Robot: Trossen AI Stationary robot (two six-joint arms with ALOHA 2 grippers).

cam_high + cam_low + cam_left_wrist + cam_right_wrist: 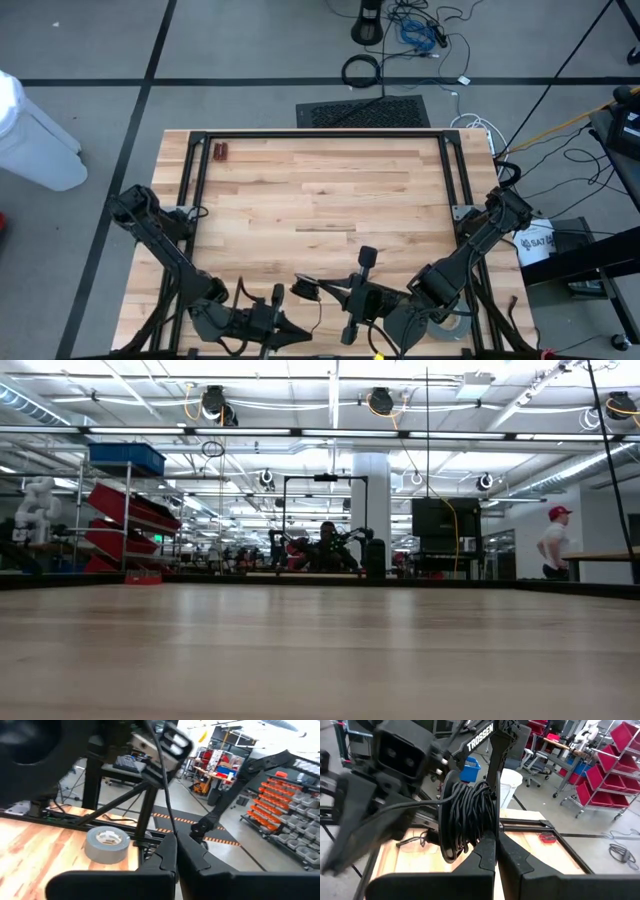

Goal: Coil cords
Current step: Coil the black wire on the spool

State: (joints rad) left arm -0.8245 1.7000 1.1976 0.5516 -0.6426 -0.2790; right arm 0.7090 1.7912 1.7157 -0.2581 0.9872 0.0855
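Seen from above, both arms crowd the near edge of the wooden surface (320,200), the left claw (300,290) and the right claw (362,262) close together near the middle; the cord there is only a small dark tangle. The right wrist view shows far more: the cord (470,820) is a thick bundle of thin black strands wound round and round, hanging upright just beyond the right claw (496,837), whose fingers are pressed together on its lower edge, so it grips the bundle. The left wrist view shows a single black strand (167,795) running down into the left claw (176,840), which is closed on it, and a grey tape roll (106,844) lying flat near the surface's right near corner. The low view catches only bare wood, a small red object at the left of its far edge, and the room behind, with a person (553,542) standing far right.
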